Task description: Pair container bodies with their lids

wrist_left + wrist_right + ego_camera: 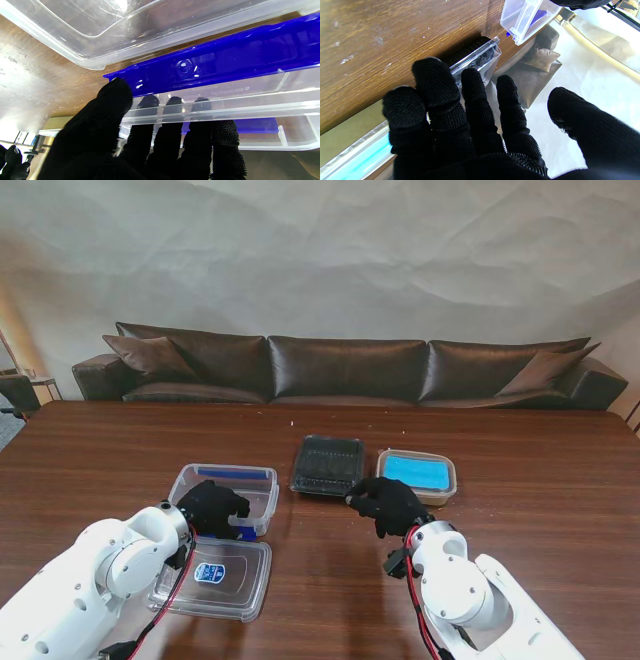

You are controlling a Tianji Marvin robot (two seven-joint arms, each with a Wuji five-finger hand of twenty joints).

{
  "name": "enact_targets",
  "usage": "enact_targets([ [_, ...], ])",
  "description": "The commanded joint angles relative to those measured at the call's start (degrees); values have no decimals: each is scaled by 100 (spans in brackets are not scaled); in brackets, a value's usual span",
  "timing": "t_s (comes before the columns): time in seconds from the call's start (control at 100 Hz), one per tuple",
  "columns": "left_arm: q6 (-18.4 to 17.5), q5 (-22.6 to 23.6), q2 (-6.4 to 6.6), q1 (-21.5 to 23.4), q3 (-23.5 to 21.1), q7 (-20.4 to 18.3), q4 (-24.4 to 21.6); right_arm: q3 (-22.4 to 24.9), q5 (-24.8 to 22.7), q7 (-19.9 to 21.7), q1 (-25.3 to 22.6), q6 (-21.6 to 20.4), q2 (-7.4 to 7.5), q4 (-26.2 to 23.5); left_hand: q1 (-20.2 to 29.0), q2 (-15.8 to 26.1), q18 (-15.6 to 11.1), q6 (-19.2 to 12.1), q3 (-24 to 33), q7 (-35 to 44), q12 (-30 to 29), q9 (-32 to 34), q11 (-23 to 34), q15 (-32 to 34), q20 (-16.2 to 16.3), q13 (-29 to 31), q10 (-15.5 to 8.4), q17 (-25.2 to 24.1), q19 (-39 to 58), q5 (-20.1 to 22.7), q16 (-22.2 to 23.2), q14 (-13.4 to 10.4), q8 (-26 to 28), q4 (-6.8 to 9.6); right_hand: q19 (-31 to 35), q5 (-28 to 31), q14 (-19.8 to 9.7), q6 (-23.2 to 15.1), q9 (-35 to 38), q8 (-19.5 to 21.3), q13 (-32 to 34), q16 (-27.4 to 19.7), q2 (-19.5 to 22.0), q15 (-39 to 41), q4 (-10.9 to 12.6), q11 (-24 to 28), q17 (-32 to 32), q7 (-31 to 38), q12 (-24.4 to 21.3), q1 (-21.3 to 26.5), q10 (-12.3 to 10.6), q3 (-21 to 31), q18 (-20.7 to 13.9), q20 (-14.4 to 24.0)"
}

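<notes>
A dark leather sofa stands against a pale wall beyond a brown wooden worktop.

Four container items lie on the worktop. To the left sits a clear container body with a blue strip along its far rim. Just nearer to me, a clear lid with a blue label lies flat, touching or almost touching the body. At the centre lies a black tray under a clear ribbed cover. Just to its right sits a clear container with a light blue top; the two stand close, and contact between them cannot be confirmed.

The left hand, gloved in black, is at the near wall of the clear container body. In the left wrist view, three fingertips show through the clear wall, inside the body, while the thumb lies outside against the blue-edged rim; the hand is opening around that wall.

The right hand, also gloved in black, is positioned at the near right corner of the black tray. In the right wrist view, its fingers are extended side by side toward the tray's corner, with the thumb set well apart. It holds nothing; whether the fingertips touch the tray cannot be determined.
</notes>
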Motion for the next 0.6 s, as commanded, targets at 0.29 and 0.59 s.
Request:
enact_targets([
  [0.29, -46, -436, -29, 423, -562, -368, -669, -51, -20, 75, -15, -14, -11, 8, -649, 1023, 153, 188, -1497, -2118, -1137, -1009, -916, -1737, -929, -1402, 233, -1010, -2578, -543, -1169, 373, -1561, 226, -56, -6, 176, -11, 117, 31, -102, -61, 130, 15, 70, -85, -1232, -82, 27, -3, 152, -126, 158, 122],
  [0.59, -20, -873, -115, 1593, -1830, -315, -1865, -244, -177, 127, -159, -120, 31, -210, 202, 1593, 141, 120, -2228, -2078, -447, -233, -411, -562, 83, -600, 394, -719, -1188, -127, 15, 320, -1827, 368, 13, -127, 100, -115, 127, 28, -98, 2, 96, 138, 61, 66, -1158, -106, 119, -4, 122, -115, 80, 137],
])
